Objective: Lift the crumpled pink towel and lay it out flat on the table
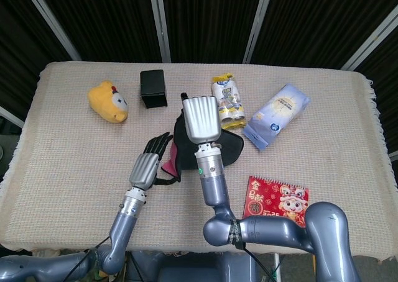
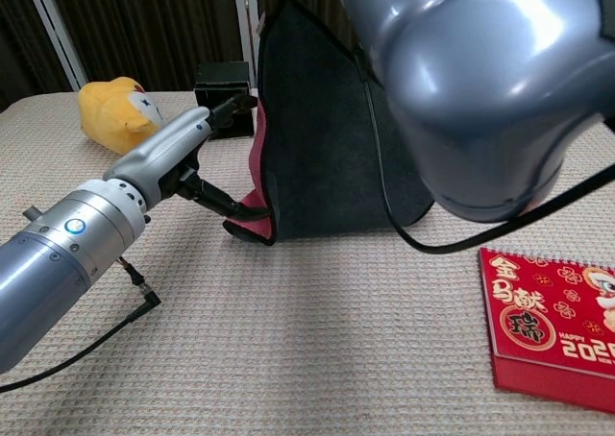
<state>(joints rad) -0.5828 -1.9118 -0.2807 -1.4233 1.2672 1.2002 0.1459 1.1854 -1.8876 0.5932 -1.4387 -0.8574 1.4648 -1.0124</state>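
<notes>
The pink towel (image 2: 317, 138) hangs as a dark triangle with its pink side showing along the left edge and lower corner (image 2: 252, 217). My right hand (image 1: 200, 120) grips its top and holds it above the table's middle; the lower hem rests on the cloth. In the chest view the right arm (image 2: 471, 81) fills the upper right and hides the grip. My left hand (image 1: 149, 164) is at the towel's lower left corner with fingers spread. Its thumb (image 2: 221, 204) touches the pink corner, and its fingers (image 2: 231, 109) lie along the left edge.
A yellow plush (image 1: 109, 102) and a black box (image 1: 153, 88) sit at the back left. A pack of white rolls and a blue-white bag (image 1: 277, 115) lie behind and right of the towel. A red calendar (image 1: 278, 201) lies at the front right.
</notes>
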